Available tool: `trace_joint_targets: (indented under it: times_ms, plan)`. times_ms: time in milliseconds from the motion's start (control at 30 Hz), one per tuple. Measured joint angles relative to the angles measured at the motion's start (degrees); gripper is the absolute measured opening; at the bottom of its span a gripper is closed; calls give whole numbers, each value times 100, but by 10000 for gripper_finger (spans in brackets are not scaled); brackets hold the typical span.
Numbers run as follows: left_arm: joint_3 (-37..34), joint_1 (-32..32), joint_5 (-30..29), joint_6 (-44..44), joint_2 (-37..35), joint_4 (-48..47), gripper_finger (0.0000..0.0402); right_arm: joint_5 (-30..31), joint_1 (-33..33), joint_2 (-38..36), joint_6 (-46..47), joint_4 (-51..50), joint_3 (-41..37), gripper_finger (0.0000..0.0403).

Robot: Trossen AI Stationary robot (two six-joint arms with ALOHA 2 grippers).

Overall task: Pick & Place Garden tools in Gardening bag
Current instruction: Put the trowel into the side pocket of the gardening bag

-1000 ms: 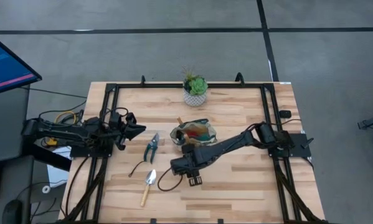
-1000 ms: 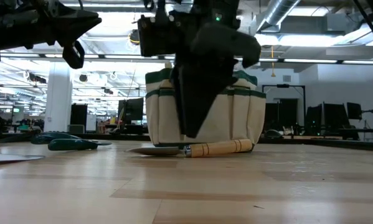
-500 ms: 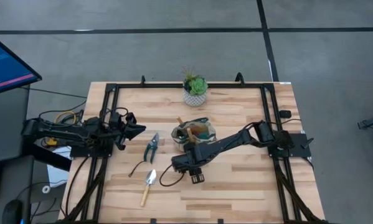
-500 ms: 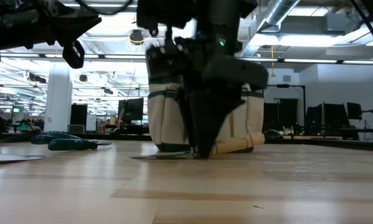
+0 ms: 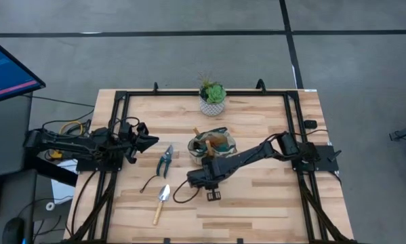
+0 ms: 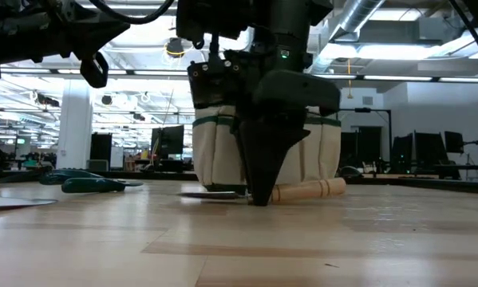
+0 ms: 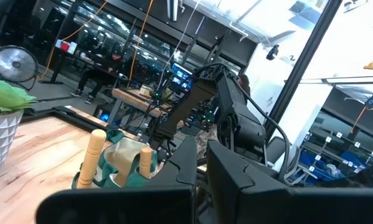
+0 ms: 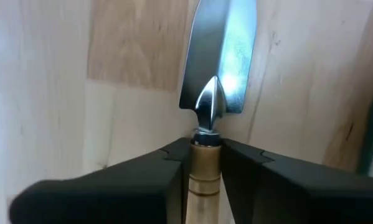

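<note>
R gripper (image 8: 205, 163) is down at the table just in front of the gardening bag (image 5: 212, 144), fingers (image 8: 142, 180) closed onto the wooden handle of a trowel (image 8: 216, 74), gripping right behind the ferrule; blade flat on the wood, pointing away from the wrist. Low view agrees: fingertips at table level, handle (image 6: 309, 190) sticking out to 1 side, lying against the foot of the bag. Grip looks centred across the handle, both pads in contact, but whether squeeze is fully seated I can't tell. L gripper (image 5: 147, 140) parked at the L table edge, shut, empty, well apart from the work. Other tools still on the table: pruning shears (image 5: 165, 160), thin black curved tool (image 5: 148, 183), 2nd trowel (image 5: 161, 201), all L of the bag; at least 2 wooden handles already stand in the bag per L wrist view. Potted plant (image 5: 212, 97) at the far edge, not part of the job. Judgement, step in hand = secure grasp, then lift. To do well: confirm firm hold before raising, since grip is near the blade end and the long handle may swing down; lift straight up clear of the bag rim before moving over the opening; lower handle or blade in between the tools already there, w/o snagging the green trim or tipping the soft bag. Risk: trowel pivots in the pads, or arm nudges the bag.
</note>
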Motion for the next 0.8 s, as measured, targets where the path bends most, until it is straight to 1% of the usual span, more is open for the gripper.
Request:
trace_joint_targets:
  times_ms: [100,167,267,367,433,467,567,633,667,733,800]
  plan:
    - [0,0,-1,0,0,0,8,114,56,-91,352,144,-2,55]
    - [0,-2,0,0,0,0,8,341,118,-243,607,324,-2,55]
    - [0,-1,-1,0,0,0,8,847,249,-583,1025,516,1,55]
    - [0,0,-1,0,0,2,8,1605,418,-939,1574,644,2,55]
    - [0,0,-1,0,0,0,8,2256,532,-1188,1965,768,6,55]
    - [0,-2,1,0,0,0,8,2679,617,-1323,2202,705,7,55]
    - [0,-1,-1,0,0,-2,8,4252,880,-1644,3060,615,11,55]
    - [0,-1,-1,0,0,0,8,5235,1047,-1810,3689,312,7,55]
    - [0,0,-1,0,0,0,8,5626,1112,-1875,4057,146,11,55]
    - [0,-2,-1,-2,0,0,8,6261,1223,-1978,4907,-479,9,55]
    - [0,-2,-1,0,0,0,8,6724,1283,-2000,5807,-1149,9,55]
